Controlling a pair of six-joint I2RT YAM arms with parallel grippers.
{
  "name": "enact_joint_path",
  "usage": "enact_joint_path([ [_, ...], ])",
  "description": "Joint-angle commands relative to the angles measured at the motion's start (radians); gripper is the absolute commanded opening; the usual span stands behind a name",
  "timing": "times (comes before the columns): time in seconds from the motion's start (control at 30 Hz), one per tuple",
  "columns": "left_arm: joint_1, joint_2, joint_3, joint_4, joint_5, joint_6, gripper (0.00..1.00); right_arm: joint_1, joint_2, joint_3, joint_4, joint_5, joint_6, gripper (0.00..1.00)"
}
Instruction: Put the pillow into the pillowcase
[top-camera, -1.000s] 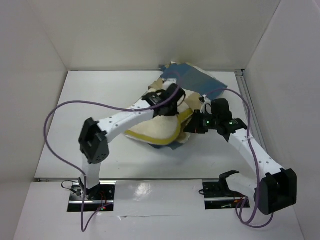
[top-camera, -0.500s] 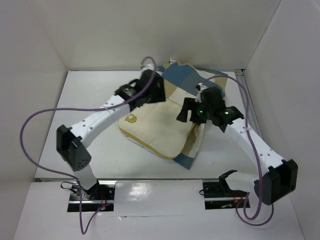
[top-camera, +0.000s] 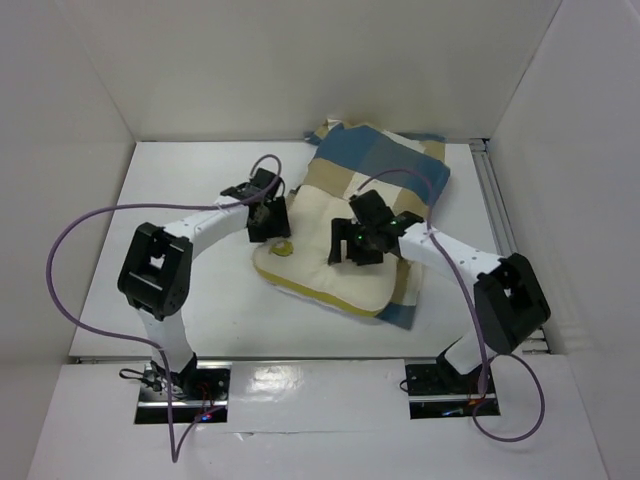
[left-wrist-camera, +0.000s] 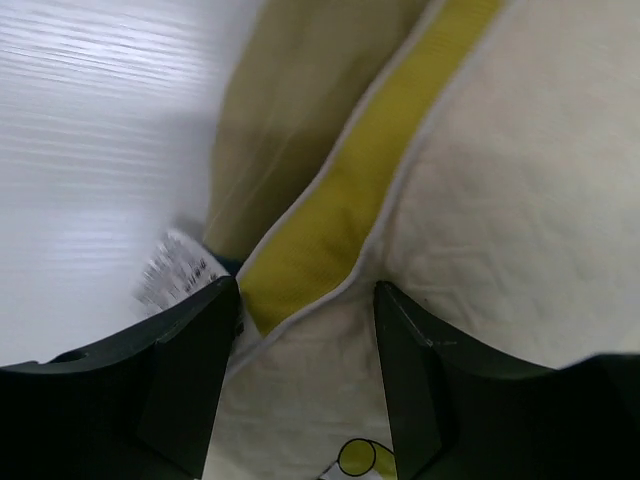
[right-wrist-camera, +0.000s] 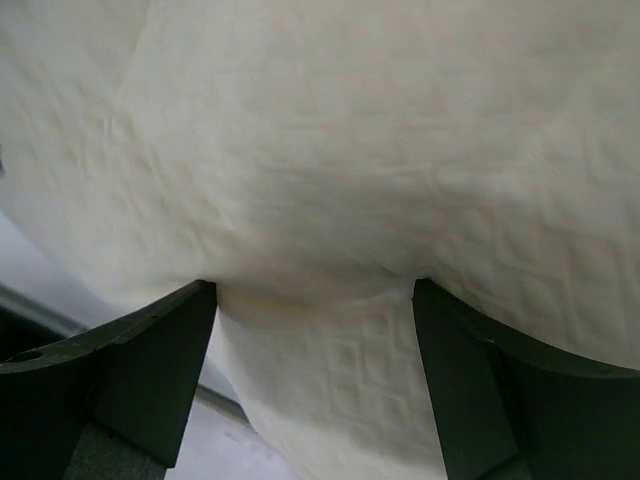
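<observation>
The cream pillow (top-camera: 325, 265) lies flat at the table's middle, its near edge piped in yellow. It rests on the blue-and-tan checked pillowcase (top-camera: 385, 165), which spreads behind it and shows along its right side. My left gripper (top-camera: 272, 222) is open over the pillow's left corner, beside the round yellow logo (top-camera: 284, 247). In the left wrist view the yellow piping (left-wrist-camera: 350, 180) and a white tag (left-wrist-camera: 175, 270) lie between and beside the fingers. My right gripper (top-camera: 350, 245) is open on the pillow's top, with only cream fabric (right-wrist-camera: 330, 150) between its fingers.
White walls enclose the white table (top-camera: 180, 290) on three sides. A metal rail (top-camera: 492, 200) runs along the right edge. Purple cables loop above both arms, one over the pillowcase (top-camera: 400, 180).
Both grippers went from shut to open. The pillow dropped from a raised bundle and now lies flat on the pillowcase. Both arms folded in lower over the pillow.
</observation>
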Motion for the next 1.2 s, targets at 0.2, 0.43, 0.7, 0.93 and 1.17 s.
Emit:
enact_joint_path([
  [0.2,-0.337,-0.174,-0.088,0.028,0.158,-0.02,0.78,-0.085,-0.126,0.166,-0.184,0.367,-0.115,0.91],
  [0.43,-0.15,-0.372,-0.277,0.083,0.176,-0.03,0.8,0.044,0.148,0.321,-0.175,0.476,-0.154,0.99],
  [0.7,-0.125,-0.359,-0.418,0.235,0.318,-0.03,0.83,0.043,0.377,0.339,-0.104,0.372,-0.204,0.01],
  [0.93,-0.145,-0.29,-0.495,0.482,0.521,-0.03,0.9,-0.025,0.035,0.286,-0.038,0.113,-0.292,0.0],
  [1.17,-0.165,-0.225,-0.473,0.576,0.526,-0.049,0.92,-0.071,-0.068,0.307,-0.084,-0.053,-0.31,0.0],
])
